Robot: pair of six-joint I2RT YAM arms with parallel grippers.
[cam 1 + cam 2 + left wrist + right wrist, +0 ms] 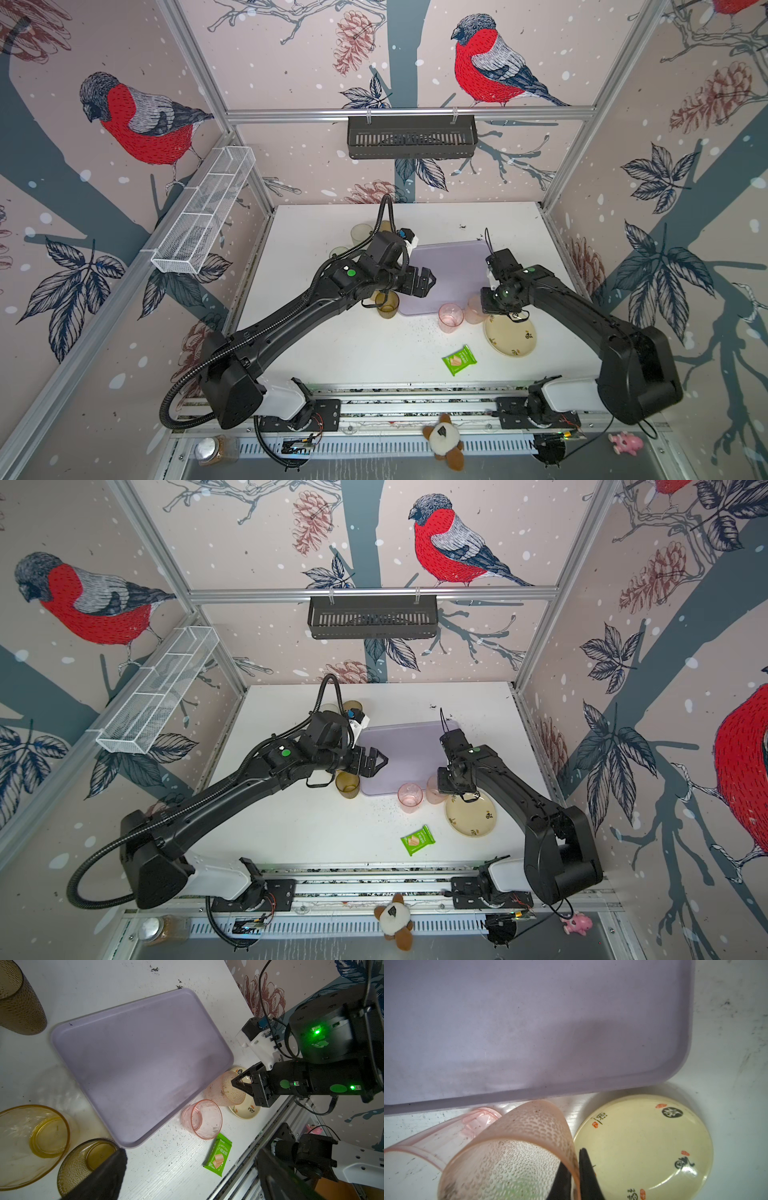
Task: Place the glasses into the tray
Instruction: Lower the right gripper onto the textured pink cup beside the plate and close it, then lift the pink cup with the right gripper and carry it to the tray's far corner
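Observation:
The lilac tray (453, 266) (411, 746) (141, 1064) (529, 1022) lies empty mid-table. My right gripper (574, 1159) (235, 1082) is shut on the rim of a pink dimpled glass (517, 1147) (226, 1091) (473, 309), with one finger inside and one outside. This glass tilts by the tray's near right corner. A smooth pink glass (451, 318) (410, 798) (202, 1119) stands beside it. My left gripper (428, 280) (378, 762) (192, 1153) hangs open over the tray's left edge, holding nothing. A yellow glass (35, 1142) and a brown one (89, 1163) (387, 305) stand under it.
A cream plate (511, 336) (643, 1147) sits right of the pink glasses. A green snack packet (459, 359) (218, 1157) lies nearer the front. Pale and green glasses (360, 235) stand at the back left, behind the left arm. Another brown glass (18, 1001) stands beyond the tray.

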